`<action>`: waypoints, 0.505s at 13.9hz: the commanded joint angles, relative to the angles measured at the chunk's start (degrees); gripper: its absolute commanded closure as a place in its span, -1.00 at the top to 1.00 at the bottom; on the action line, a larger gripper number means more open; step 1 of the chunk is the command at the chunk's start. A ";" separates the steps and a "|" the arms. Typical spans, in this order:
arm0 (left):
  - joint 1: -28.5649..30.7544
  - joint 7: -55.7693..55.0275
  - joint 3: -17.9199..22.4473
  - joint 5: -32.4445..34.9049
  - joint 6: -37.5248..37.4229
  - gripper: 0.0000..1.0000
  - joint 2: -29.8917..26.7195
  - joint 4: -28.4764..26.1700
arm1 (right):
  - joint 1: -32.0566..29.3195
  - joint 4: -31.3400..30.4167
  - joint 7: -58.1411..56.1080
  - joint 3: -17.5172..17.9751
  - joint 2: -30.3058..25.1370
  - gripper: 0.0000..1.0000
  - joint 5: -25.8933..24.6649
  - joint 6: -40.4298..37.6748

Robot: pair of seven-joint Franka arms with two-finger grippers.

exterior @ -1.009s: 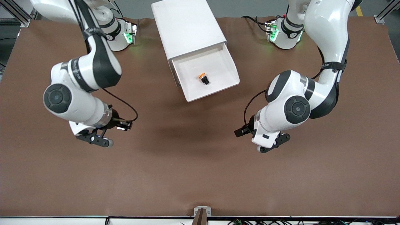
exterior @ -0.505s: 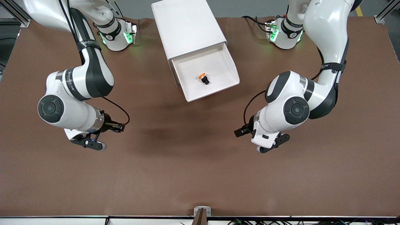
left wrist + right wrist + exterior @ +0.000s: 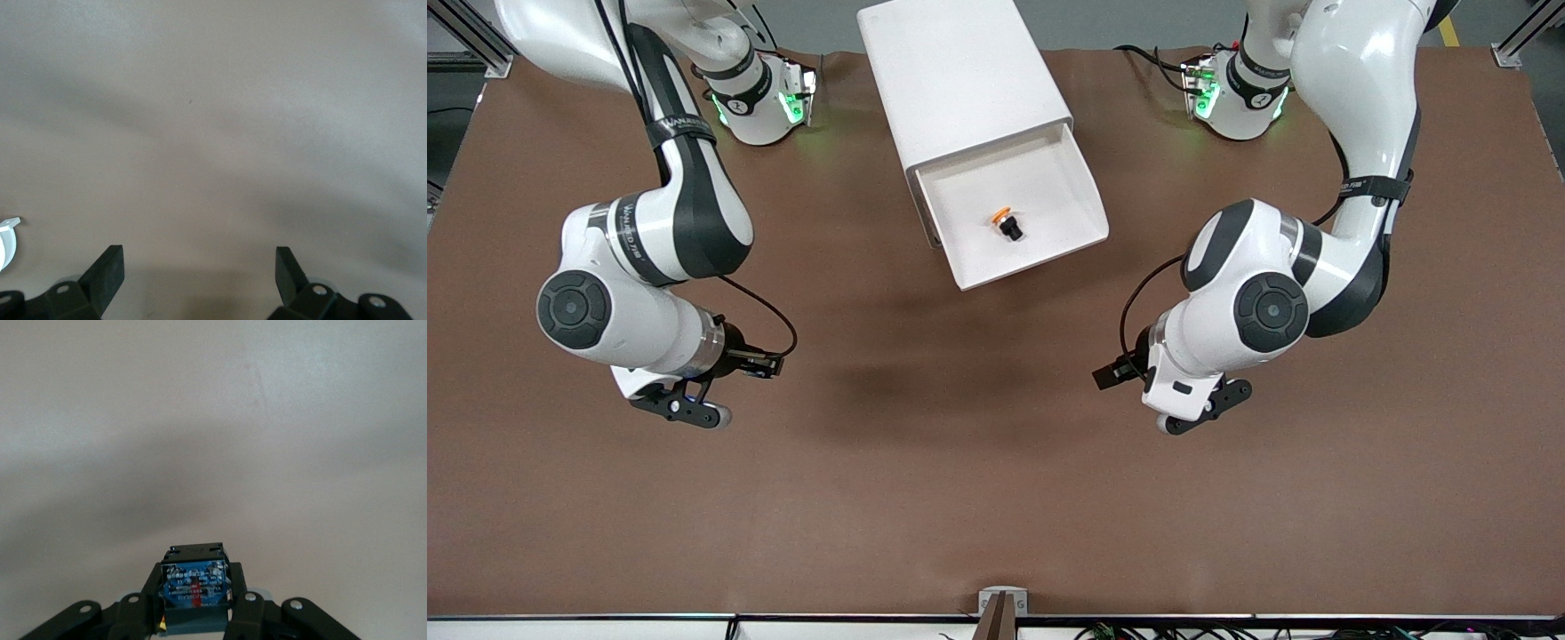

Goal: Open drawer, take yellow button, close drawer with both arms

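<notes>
The white cabinet [image 3: 956, 71] stands between the arm bases with its top drawer [image 3: 969, 191] pulled open toward the front camera. My right gripper [image 3: 680, 404] hangs over bare table toward the right arm's end. In the right wrist view it [image 3: 193, 603] is shut on the button [image 3: 193, 583], a small dark grey-blue block with a bit of yellow at one end. In the front view the hand hides the button. My left gripper [image 3: 1196, 413] waits over bare table toward the left arm's end, and its wrist view shows it [image 3: 198, 267] open and empty.
An orange-capped black push button [image 3: 1007, 222] lies in the open drawer. The brown table mat [image 3: 978, 498] stretches wide between the grippers and the front edge. A small metal bracket [image 3: 1002, 603] sits at the table's front edge.
My right arm has drawn back toward its own end of the table, away from the drawer, and then nearly stopped. The left arm and the drawer have not moved.
</notes>
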 commanded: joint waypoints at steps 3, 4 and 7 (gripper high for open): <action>-0.07 -0.31 -0.14 0.94 -0.24 1.00 -1.02 -1.20 | -3.98 -13.67 -9.31 0.79 -3.41 -1.00 0.30 11.67; -0.16 -0.31 -0.14 1.03 -0.07 1.00 -1.02 -1.20 | -6.25 -16.40 -13.78 0.70 -3.95 -1.00 0.30 14.40; -0.07 -0.31 -0.22 1.03 -0.06 1.00 -0.93 -1.20 | -13.20 -17.74 -23.56 0.61 -3.42 -1.00 -0.14 17.06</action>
